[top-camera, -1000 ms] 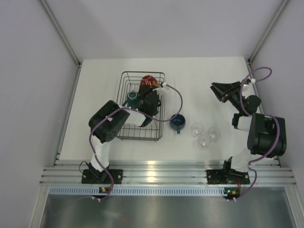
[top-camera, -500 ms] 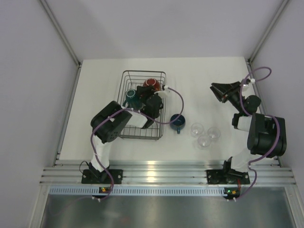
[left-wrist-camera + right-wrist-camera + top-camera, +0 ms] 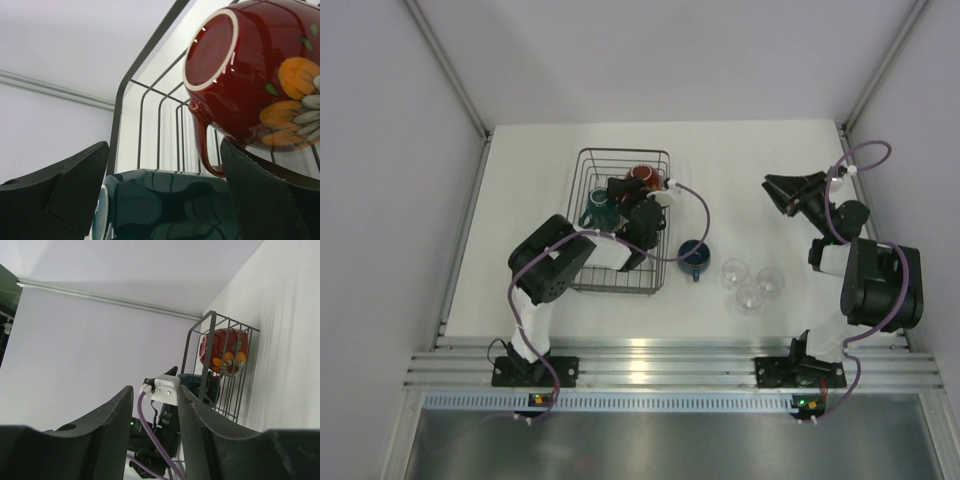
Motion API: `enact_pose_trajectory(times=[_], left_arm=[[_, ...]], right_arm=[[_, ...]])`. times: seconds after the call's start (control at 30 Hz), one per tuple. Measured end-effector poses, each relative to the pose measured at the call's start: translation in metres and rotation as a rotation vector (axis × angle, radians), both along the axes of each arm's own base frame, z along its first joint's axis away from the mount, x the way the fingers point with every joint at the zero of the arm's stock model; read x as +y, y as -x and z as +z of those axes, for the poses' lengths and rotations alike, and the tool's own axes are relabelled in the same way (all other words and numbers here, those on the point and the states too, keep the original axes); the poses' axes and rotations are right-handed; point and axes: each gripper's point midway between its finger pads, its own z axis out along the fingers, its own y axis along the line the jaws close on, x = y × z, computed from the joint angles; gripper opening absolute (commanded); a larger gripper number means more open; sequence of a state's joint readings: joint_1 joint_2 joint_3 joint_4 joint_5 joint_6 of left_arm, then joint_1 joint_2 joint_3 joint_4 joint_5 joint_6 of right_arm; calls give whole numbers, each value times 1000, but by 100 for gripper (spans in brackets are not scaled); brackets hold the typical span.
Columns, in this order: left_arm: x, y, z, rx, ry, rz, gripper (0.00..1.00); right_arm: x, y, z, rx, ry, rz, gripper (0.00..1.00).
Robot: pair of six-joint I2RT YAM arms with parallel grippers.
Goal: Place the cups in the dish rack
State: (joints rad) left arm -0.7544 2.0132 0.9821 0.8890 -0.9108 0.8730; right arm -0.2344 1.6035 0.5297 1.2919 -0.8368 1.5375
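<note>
A: Six cups in all. Where do they sit?

B: Two are inside the rectangular dark wire dish rack (image 3: 582, 160). The big red cup with a flower pattern (image 3: 640, 176) is in its far right part. The teal mug with a pale ring on its base is left of the middle.

A: And the rest?

B: The small dark-blue handled cup (image 3: 694, 256) stands on the white table (image 3: 770, 140), just outside the rack's near right corner. The three tiny clear glasses (image 3: 750, 297) cluster further right on the table, close together.

A: What about the left gripper (image 3: 165, 150)?

B: It is down inside the rack with its fingers (image 3: 65, 195) spread wide, clamping nothing. In the left wrist view the red cup is tilted, base toward the camera and handle pointing down. It sits right above the right-hand finger, and I cannot tell if they touch. The teal mug sits low between the two fingers, with rack wires behind.

A: And the right gripper (image 3: 772, 195)?

B: It hovers over bare table on the right side, well apart from every cup, pointing toward the rack. Its jaws are parted with nothing between them. Its own camera sees the rack from the side, with the red cup and teal mug inside.
</note>
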Motion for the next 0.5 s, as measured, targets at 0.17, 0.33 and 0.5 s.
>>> enact_pose_trajectory(times=[0.17,0.33,0.5], left_arm=[[1,2,16,-25,23,6,99],[-14,5,50,-82,80,-26,99],[-32,10,84,-141,129,-62,99]], right_arm=[[0,0,0,0,1,3,41],[0,0,0,0,1,4,41],[1,1,0,0,1,7,43]])
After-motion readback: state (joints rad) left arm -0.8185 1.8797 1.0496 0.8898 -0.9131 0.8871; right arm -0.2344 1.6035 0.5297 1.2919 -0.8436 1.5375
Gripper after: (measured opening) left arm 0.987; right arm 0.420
